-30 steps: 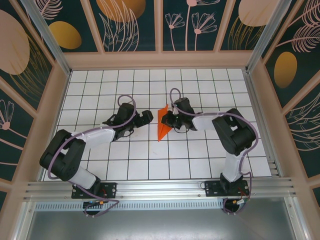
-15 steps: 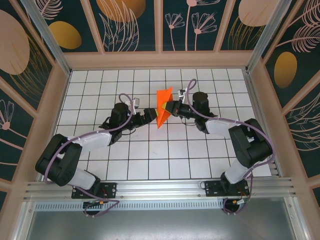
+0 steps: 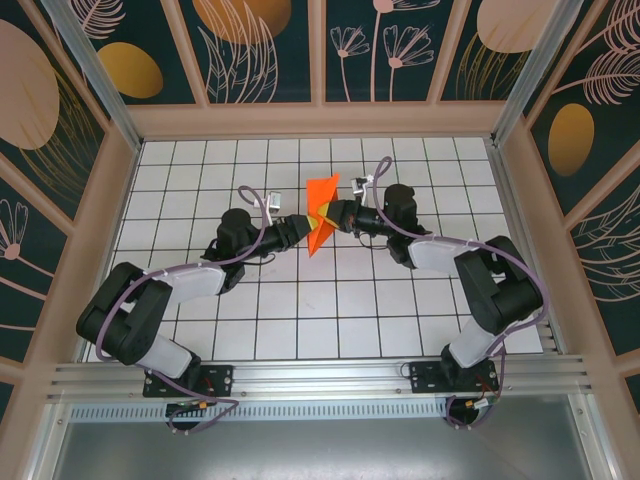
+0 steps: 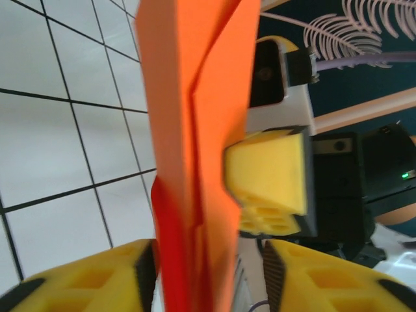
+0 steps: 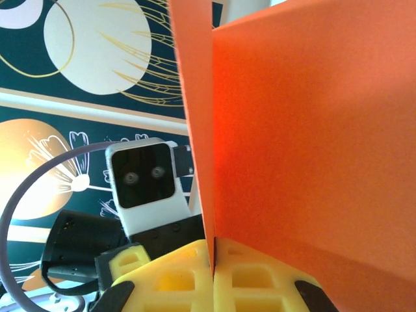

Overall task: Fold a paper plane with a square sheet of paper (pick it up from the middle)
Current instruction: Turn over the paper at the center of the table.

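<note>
The bright orange paper plane point(image 3: 321, 210), a sheet folded into a pointed shape, is held upright above the middle of the table. My right gripper point(image 3: 337, 215) is shut on its lower fold, and in the right wrist view the yellow pads point(image 5: 195, 276) pinch the paper's edge point(image 5: 312, 130). From the left, my left gripper point(image 3: 300, 232) reaches in with the paper point(image 4: 195, 123) between its half-closed fingers point(image 4: 97, 279). The paper lies against the left pad, with a gap to the right one. The right gripper's yellow pad point(image 4: 266, 185) presses the paper just beyond.
White gridded table point(image 3: 300, 320) inside a walled booth with dark floral panels point(image 3: 260, 50). Both arms meet over the table's centre, their purple cables point(image 3: 250, 195) looping above. An aluminium rail point(image 3: 320, 375) runs along the near edge.
The right gripper lifted the paper off the table toward the back. The left gripper came up to it, and its fingers have narrowed around the paper.
</note>
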You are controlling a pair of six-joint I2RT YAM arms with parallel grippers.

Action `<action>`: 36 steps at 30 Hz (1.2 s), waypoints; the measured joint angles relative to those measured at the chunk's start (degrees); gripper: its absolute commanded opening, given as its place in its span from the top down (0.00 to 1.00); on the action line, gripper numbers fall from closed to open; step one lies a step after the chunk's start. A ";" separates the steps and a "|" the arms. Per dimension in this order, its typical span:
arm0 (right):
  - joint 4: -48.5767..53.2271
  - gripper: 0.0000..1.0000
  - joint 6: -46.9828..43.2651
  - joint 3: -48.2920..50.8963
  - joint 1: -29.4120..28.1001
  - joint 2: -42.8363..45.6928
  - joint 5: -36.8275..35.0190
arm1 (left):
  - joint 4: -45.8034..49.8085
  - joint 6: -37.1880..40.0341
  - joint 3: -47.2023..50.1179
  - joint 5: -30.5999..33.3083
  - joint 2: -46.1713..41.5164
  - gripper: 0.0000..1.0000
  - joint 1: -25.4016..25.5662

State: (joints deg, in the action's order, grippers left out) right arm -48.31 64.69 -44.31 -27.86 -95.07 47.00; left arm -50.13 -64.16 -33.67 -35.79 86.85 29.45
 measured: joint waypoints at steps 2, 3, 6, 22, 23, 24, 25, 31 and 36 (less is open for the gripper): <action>0.07 0.94 0.22 0.00 0.00 -0.74 0.15 | -0.35 -0.11 0.00 0.00 0.00 0.73 0.00; 0.07 0.93 0.22 0.00 0.00 -0.98 0.31 | -0.26 0.11 0.00 0.00 0.00 0.77 0.00; 0.59 0.89 0.20 -0.15 0.02 -1.11 0.68 | -0.04 0.31 -0.02 0.04 0.00 0.86 0.00; 41.70 0.24 -21.11 -7.98 4.42 8.17 -21.31 | 37.46 16.13 -12.31 22.80 -1.73 0.91 0.74; 43.63 0.23 -22.34 -7.65 4.44 9.44 -23.78 | 41.77 17.40 -14.38 26.71 -1.64 0.91 1.25; 45.29 0.22 -23.19 -7.26 4.50 10.60 -25.88 | 45.57 18.45 -16.31 30.51 -1.49 0.91 1.81; 46.71 0.21 -24.11 -6.58 4.57 11.89 -27.91 | 49.27 19.39 -18.29 34.53 -1.25 0.91 2.49; 50.75 0.19 -26.51 -2.14 5.51 16.41 -34.77 | 67.58 21.75 -29.49 54.86 3.87 0.92 6.73; 50.69 0.19 -26.49 1.70 6.43 17.73 -36.79 | 79.34 20.48 -36.13 65.26 13.31 0.89 10.01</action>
State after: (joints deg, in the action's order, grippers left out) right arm 2.37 38.20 -42.61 -21.43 -77.34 10.22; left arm 29.21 -43.68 -69.80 29.47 100.16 39.46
